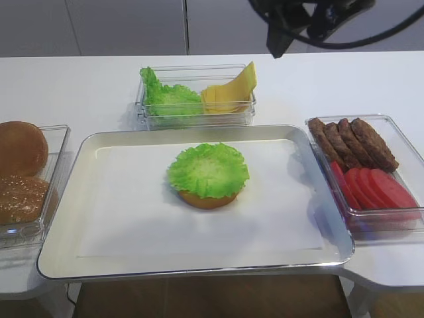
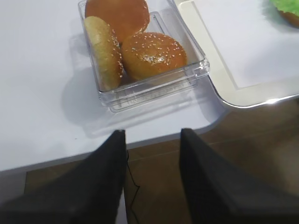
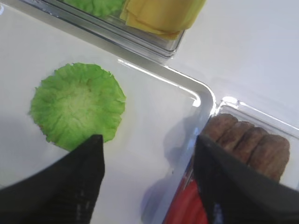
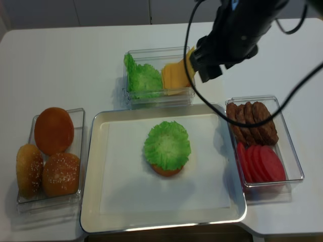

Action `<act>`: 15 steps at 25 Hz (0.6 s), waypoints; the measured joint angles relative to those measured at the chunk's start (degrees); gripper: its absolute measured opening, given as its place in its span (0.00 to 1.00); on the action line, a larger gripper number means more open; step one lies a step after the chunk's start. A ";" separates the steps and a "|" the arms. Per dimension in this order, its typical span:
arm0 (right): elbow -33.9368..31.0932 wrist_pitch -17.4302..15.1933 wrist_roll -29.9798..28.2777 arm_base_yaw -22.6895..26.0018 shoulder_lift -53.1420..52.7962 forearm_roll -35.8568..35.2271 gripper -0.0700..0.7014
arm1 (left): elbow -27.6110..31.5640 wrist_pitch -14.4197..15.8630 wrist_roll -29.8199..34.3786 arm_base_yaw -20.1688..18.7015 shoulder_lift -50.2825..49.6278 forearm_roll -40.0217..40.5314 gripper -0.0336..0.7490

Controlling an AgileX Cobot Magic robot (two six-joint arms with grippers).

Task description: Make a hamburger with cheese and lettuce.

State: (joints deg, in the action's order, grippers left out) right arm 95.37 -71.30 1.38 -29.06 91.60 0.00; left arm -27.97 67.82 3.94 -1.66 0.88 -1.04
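Note:
The hamburger bun half (image 1: 207, 199) lies in the middle of the tray on white paper. A frilly green lettuce leaf (image 1: 208, 169) covers its top, and only its brown rim (image 4: 166, 170) shows. Yellow cheese slices (image 1: 232, 93) stand in the clear box behind the tray, beside spare lettuce (image 1: 169, 96). My right gripper (image 3: 147, 154) hangs open and empty high over the tray's back right corner, to the right of the lettuce (image 3: 77, 105) and near the cheese (image 3: 159, 14). My left gripper (image 2: 152, 133) is open and empty over the table's front left edge, in front of the bun box.
A clear box of brown buns (image 2: 140, 46) sits left of the metal tray (image 1: 59, 258). At the right, another clear box holds meat patties (image 1: 354, 140) and red tomato slices (image 1: 377, 189). The right arm (image 4: 237, 30) and its cables hang over the back right.

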 joint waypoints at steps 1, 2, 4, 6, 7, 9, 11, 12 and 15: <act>-0.85 -0.19 0.00 0.00 -1.66 0.65 0.71 | 0.00 0.00 0.00 0.00 0.00 0.00 0.41; -1.82 -0.15 0.00 0.00 -3.11 0.81 0.71 | 0.00 0.00 0.00 0.00 0.00 0.00 0.41; -3.74 -0.23 0.00 0.00 -6.86 1.05 0.71 | 0.00 0.00 0.00 0.00 0.00 0.00 0.41; -5.76 -0.43 0.00 0.00 -10.47 1.38 0.71 | 0.00 0.00 0.00 0.00 0.00 0.00 0.41; -6.64 -0.53 0.00 0.00 -12.56 1.67 0.71 | 0.00 0.00 0.00 0.00 0.00 0.00 0.41; -8.78 -0.74 0.00 0.00 -16.51 2.55 0.71 | 0.00 0.00 0.00 0.00 0.00 0.00 0.41; -10.59 -0.81 0.44 0.00 -20.81 3.05 0.71 | 0.00 0.00 0.00 0.00 0.00 0.00 0.41; -11.72 -0.91 0.54 0.00 -22.93 3.13 0.71 | 0.00 0.00 0.00 0.00 0.00 0.00 0.41; -15.44 -1.09 0.68 0.00 -29.11 3.03 0.71 | 0.00 0.00 0.00 0.00 0.00 0.00 0.41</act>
State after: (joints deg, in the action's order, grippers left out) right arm 79.92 -72.39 2.05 -29.06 62.49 3.03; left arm -27.97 67.82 3.94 -1.66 0.88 -1.04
